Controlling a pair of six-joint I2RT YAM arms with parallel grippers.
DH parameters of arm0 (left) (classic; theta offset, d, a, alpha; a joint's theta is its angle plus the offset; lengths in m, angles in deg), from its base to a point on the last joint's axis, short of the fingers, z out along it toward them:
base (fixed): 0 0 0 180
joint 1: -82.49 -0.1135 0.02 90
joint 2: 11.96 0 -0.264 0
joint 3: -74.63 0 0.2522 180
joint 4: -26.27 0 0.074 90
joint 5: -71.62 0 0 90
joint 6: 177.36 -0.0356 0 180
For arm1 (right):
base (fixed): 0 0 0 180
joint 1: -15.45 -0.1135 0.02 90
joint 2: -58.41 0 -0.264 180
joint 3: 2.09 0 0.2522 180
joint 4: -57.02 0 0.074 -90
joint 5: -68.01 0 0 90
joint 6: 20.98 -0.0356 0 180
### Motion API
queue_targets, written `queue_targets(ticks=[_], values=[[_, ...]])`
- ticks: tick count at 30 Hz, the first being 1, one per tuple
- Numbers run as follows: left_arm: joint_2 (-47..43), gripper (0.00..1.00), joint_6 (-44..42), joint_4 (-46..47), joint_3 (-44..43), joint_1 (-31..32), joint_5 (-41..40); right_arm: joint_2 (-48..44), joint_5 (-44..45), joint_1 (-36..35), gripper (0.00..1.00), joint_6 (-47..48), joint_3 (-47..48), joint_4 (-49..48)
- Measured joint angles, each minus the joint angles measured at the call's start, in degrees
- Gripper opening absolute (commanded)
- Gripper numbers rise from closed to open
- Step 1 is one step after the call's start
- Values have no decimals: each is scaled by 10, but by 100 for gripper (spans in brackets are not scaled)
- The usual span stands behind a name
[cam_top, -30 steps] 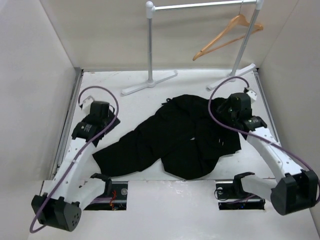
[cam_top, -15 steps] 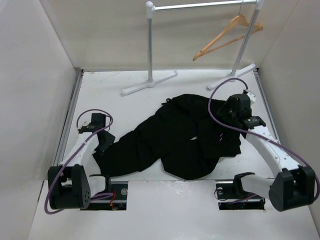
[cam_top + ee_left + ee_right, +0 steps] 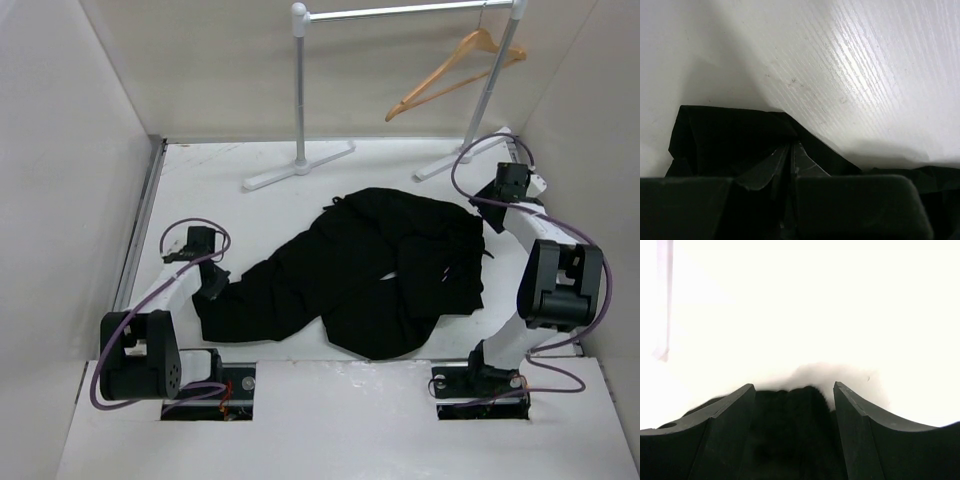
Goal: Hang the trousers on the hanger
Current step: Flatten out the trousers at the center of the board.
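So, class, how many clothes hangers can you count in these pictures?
1. The wooden hanger hangs on the metal rail at the back right. The trousers could hide another.

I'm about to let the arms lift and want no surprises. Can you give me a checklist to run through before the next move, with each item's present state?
1. Grip by left hand on the plain black soft-fabric trousers: ok, shut on a fold at the leg end.
2. Grip by right hand: not ok, jaws open over dark cloth.
3. The light wooden triangular hanger free: ok, hanging bare on the silver metal rail.
4. Trousers spread flat: not ok, crumpled on the white table.
5. Left grip firm enough to lift: cannot tell.
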Motion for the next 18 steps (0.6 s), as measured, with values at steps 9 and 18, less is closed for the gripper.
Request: queue_targets(ticks=[9,18], values=[[12,0,-8,13,-12,-38,7,52,-56,20,18,13,-1,-28],[56,0,-9,15,-155,-107,-10,18,-88,21,6,-12,-10,-95]])
